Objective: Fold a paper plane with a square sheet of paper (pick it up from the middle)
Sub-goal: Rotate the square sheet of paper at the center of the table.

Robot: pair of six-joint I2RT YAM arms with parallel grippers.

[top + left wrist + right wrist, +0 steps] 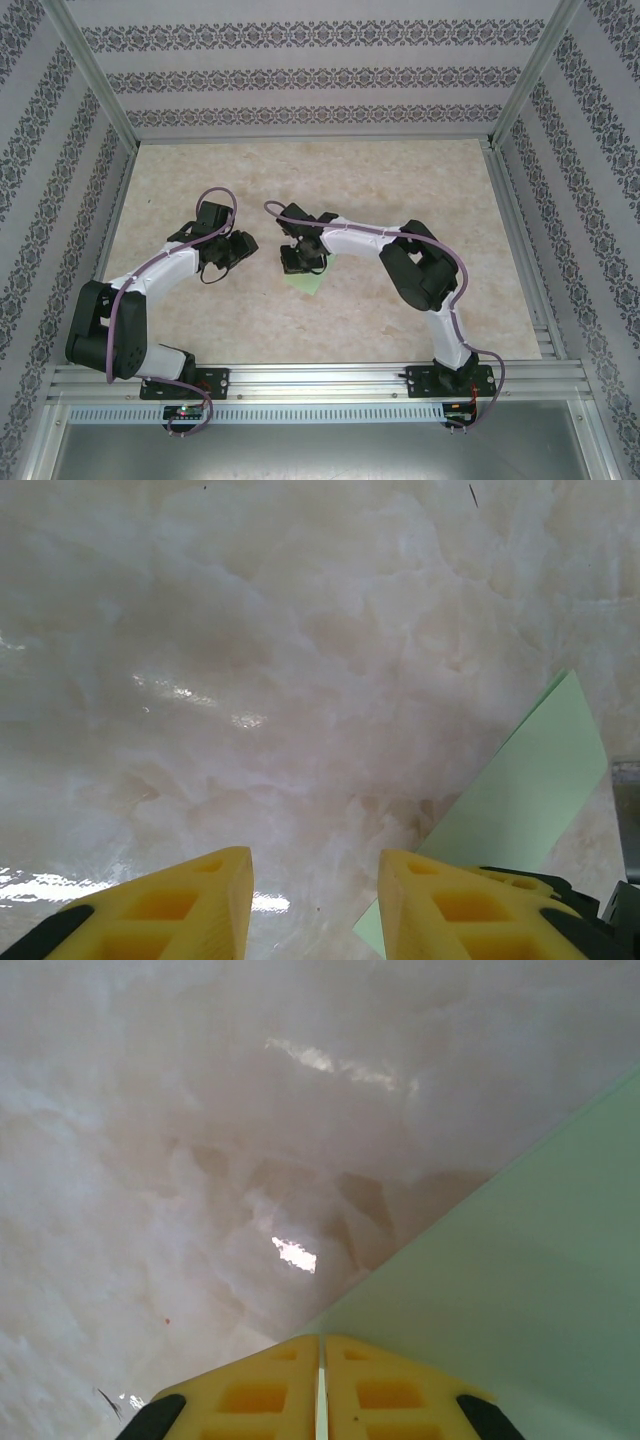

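The pale mint-green sheet of paper [306, 284] is at the table's middle, under my right gripper [300, 262]. In the right wrist view the yellow fingers of the right gripper [322, 1345] are pressed together with a thin pale sliver between them. The paper [520, 1290] spreads out to their right and casts a shadow on the table. My left gripper [235, 250] is just to the left of the paper. In its wrist view the left gripper [315, 880] is open over bare table. The paper [520, 790] slants up beside its right finger [440, 900].
The tabletop [400, 180] is glossy pale marble. Aluminium frame rails [320, 380] run along the near edge and posts stand at the corners. Patterned walls [300, 70] close in the back and both sides.
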